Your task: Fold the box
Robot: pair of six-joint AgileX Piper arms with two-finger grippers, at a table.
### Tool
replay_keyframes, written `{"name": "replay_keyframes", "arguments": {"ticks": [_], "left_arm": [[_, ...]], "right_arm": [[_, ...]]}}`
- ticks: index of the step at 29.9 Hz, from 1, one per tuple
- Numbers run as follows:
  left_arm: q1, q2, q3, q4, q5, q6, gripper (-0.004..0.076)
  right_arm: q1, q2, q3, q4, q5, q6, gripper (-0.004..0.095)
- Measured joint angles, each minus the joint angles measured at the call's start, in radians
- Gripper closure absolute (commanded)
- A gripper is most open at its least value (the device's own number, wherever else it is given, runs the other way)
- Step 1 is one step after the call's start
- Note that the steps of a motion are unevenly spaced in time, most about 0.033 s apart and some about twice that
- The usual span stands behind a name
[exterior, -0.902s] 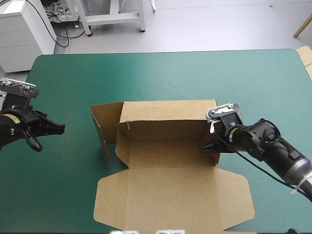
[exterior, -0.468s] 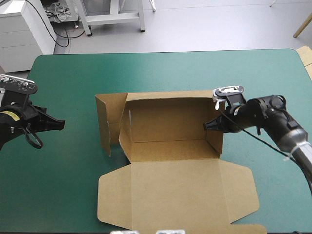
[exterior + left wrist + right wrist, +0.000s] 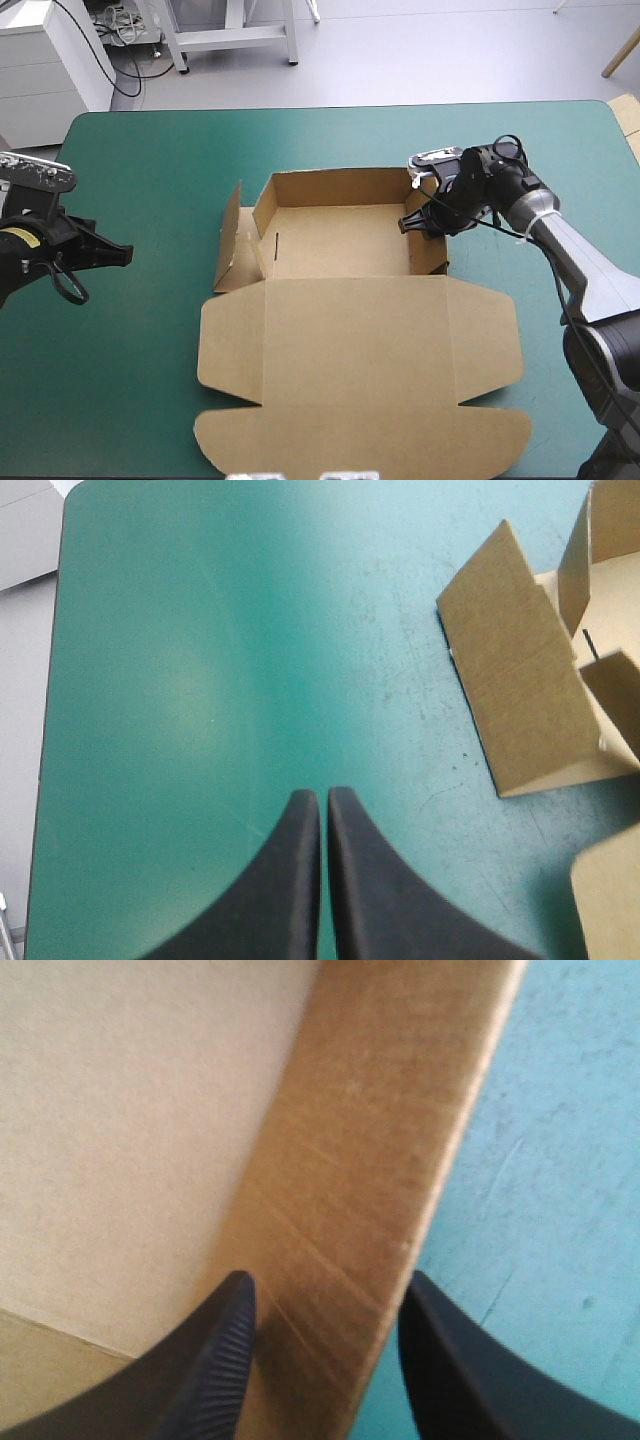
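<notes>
The brown box (image 3: 340, 240) lies mid-table as an open tray with low walls raised, its lid (image 3: 350, 340) flat toward the near edge. Its left flap (image 3: 230, 240) leans outward, and the left wrist view shows this flap (image 3: 520, 700) ahead and to one side. My right gripper (image 3: 412, 222) sits at the tray's right wall, opening around it. In the right wrist view the wall (image 3: 360, 1160) fills the space between the two fingers of the right gripper (image 3: 328, 1280). My left gripper (image 3: 125, 255) hovers shut near the table's left edge, well apart from the box; its fingers meet (image 3: 322, 796) over bare cover.
The teal-green cover (image 3: 140, 160) is bare between the left gripper and the box and along the far side. A pale board edge (image 3: 628, 112) shows at the table's far right corner. The lid's front flap (image 3: 360, 440) reaches close to the near edge.
The right gripper swung toward the far side holding the right wall, and the box shifted with it. The walls now stand lower and the lid lies fully flat. The left arm stayed put.
</notes>
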Motion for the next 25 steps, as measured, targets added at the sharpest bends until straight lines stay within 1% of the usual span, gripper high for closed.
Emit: {"name": "replay_keyframes", "arguments": {"ticks": [2, 7, 12, 20, 25], "left_arm": [[0.0, 0.0, 0.0, 0.0, -0.001, 0.0, 0.0717], [0.0, 0.0, 0.0, 0.0, -0.002, 0.0, 0.0717], [0.0, 0.0, 0.0, 0.0, -0.002, 0.0, 0.0717], [0.0, 0.0, 0.0, 0.0, -0.002, 0.0, 0.0717], [0.0, 0.0, 0.0, -0.028, -0.002, 0.0, 0.0717]], "right_arm": [[0.0, 0.003, -0.038, -0.008, 0.011, -0.002, 0.0278], [0.0, -0.014, -0.15, -0.015, 0.036, -0.002, 0.0279], [0.0, -0.05, -0.271, -0.022, 0.146, 0.009, 0.0279], [0.0, -0.151, -0.301, -0.063, 0.181, 0.078, 0.0279], [0.0, -0.159, -0.285, -0.074, 0.182, 0.133, 0.028]]}}
